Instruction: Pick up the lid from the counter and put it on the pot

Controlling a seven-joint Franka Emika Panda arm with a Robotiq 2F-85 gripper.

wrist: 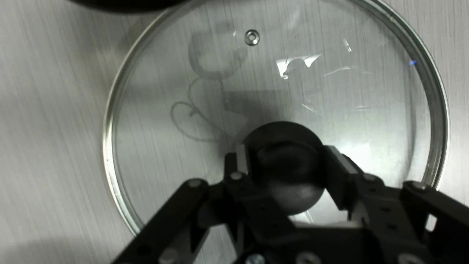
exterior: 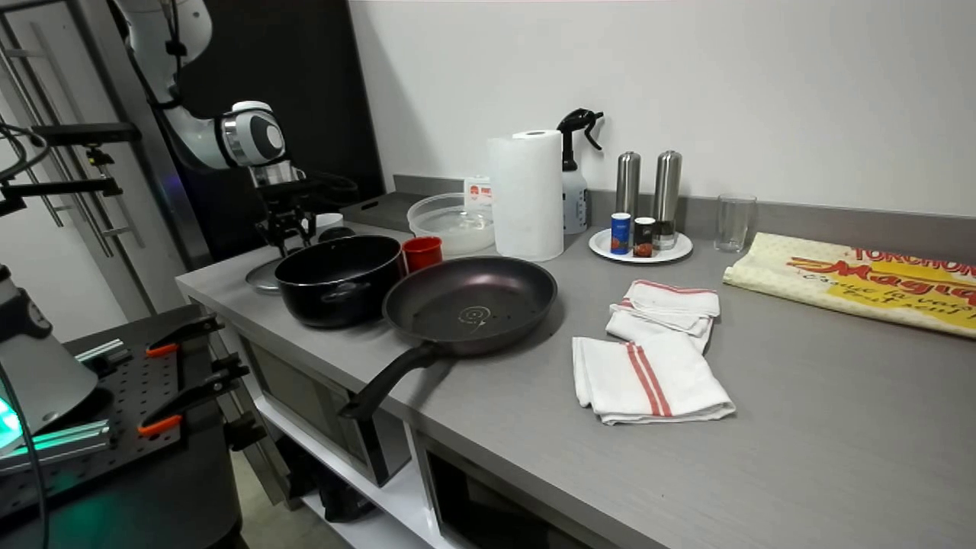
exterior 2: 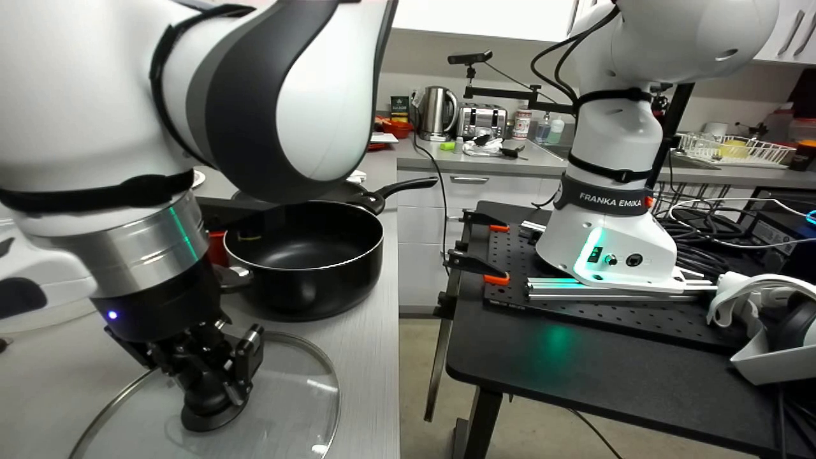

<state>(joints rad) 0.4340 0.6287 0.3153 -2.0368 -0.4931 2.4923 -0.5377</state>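
Grey and matte, the counter carries the black frying pan and, just left of it in an exterior view, the smaller, deeper pot. Left of the pot, the see-through lid lies flat on the counter. Above it stands the gripper, its fingers clamped on the lid's dark knob.

In an exterior view we held our arm bent, its far end reaching down. Our wrist leaned slightly, a small violet light shining beneath its metal band. The gripper pointed downward, two fingers facing each other, clamped at partial spread. Our base stood upright, lit green.
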